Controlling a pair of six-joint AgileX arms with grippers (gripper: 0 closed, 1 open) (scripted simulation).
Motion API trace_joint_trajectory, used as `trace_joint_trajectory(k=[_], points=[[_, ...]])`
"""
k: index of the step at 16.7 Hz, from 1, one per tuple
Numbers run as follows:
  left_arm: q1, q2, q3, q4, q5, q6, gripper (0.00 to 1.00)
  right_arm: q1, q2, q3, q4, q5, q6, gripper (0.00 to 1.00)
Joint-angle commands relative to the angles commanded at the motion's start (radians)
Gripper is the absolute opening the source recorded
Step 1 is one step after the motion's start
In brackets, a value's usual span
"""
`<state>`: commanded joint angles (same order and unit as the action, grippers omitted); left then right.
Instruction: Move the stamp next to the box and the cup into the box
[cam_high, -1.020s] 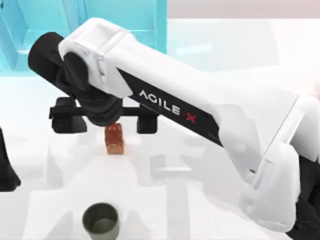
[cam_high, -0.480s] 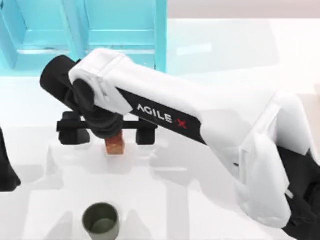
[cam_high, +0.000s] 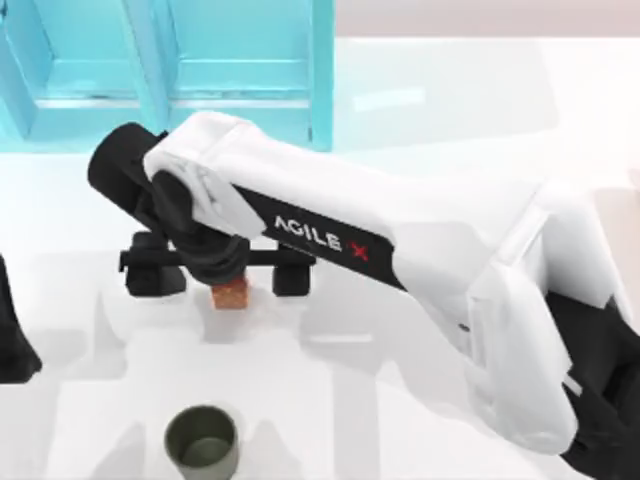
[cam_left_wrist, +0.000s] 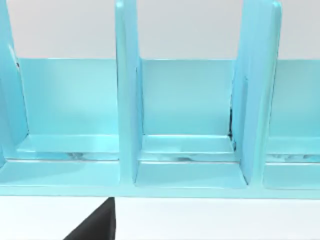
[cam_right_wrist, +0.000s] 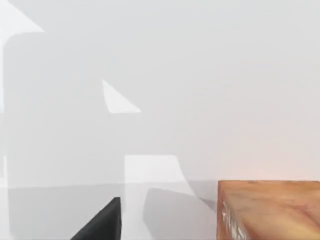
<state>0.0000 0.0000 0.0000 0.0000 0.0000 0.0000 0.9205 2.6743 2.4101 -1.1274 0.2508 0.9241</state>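
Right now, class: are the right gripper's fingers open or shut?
Open: the right gripper has its fingers spread wide, either side of the stamp.

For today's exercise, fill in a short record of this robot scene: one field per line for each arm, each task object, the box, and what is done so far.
right arm: reaches across the table, its right gripper open, fingers straddling the stamp
left arm: parked at the table's left edge
stamp: upright on the table, mostly under the wrist, orange-brown base showing
cup: dark olive, standing on the table near the front edge, apart from the stamp
box: turquoise, with compartments, at the back left
progress: cup not yet in the box
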Motion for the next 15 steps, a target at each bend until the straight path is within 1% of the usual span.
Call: trace_joint_trajectory(k=[11, 12, 15], points=[[0.0, 0.0, 0.0, 0.0, 0.0, 0.0, 1.0, 0.0, 0.0, 0.0, 0.0, 0.0, 0.0, 0.02], [0.0, 0.0, 0.0, 0.0, 0.0, 0.0, 1.0, 0.0, 0.0, 0.0, 0.0, 0.0, 0.0, 0.0], [0.0, 0.0, 0.0, 0.0, 0.0, 0.0, 1.0, 0.0, 0.0, 0.0, 0.0, 0.0, 0.0, 0.0]])
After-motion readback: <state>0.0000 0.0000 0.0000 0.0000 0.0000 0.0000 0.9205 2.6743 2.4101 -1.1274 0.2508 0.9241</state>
